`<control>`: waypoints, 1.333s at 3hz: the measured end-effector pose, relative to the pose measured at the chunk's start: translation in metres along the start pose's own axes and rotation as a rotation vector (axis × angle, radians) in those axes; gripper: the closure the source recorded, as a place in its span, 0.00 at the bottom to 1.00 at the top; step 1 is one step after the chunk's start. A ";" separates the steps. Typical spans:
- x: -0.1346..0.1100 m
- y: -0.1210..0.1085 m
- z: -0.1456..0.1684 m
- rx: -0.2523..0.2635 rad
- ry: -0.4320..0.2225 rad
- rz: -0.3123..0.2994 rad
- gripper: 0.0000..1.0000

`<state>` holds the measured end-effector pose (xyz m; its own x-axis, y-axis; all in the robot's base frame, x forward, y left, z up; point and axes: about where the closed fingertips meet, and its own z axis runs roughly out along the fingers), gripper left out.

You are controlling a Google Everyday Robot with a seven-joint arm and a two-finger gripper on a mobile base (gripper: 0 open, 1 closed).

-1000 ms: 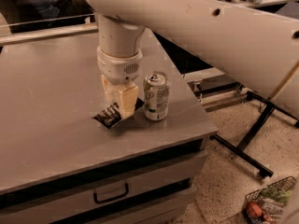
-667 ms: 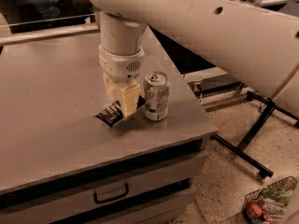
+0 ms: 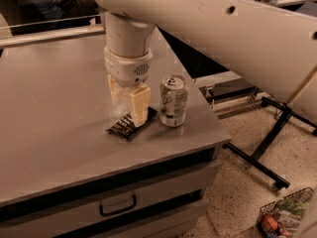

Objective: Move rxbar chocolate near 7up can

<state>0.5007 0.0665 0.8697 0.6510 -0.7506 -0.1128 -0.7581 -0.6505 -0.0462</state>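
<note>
Camera view shows the pincer (image 3: 128,112) low over the desk (image 3: 49,108), directly above the rxbar chocolate (image 3: 121,129). Compared with one second ago, the bar no longer hangs tilted from the fingers. It now lies flat on the desk surface, and its right end sits close beside the 7up can (image 3: 173,101), not touching it. The pincer fingers (image 3: 139,105) stand spread, with a clear gap between them, and the front fingertip appears over the bar (contact cannot be confirmed).

Judgement: the placement step appears complete, since the bar rests next to the can. The remaining step is likely a straight upward withdrawal. A sideways motion risks dragging the wrapper or knocking the can, which stands near the desk's corner.

Containers:
- A drawer (image 3: 117,206) is set in the desk front. It is closed, so its contents are hidden.
- A wire basket (image 3: 297,197) stands on the floor at the lower right. It holds a green packet and some reddish items (not identifiable).
</note>
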 end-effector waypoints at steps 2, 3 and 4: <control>-0.010 -0.031 -0.018 0.089 -0.033 -0.031 0.00; 0.015 -0.048 -0.058 0.217 -0.009 0.061 0.00; 0.049 -0.051 -0.106 0.384 0.062 0.189 0.00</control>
<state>0.5752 0.0510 0.9715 0.4915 -0.8656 -0.0958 -0.8162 -0.4195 -0.3973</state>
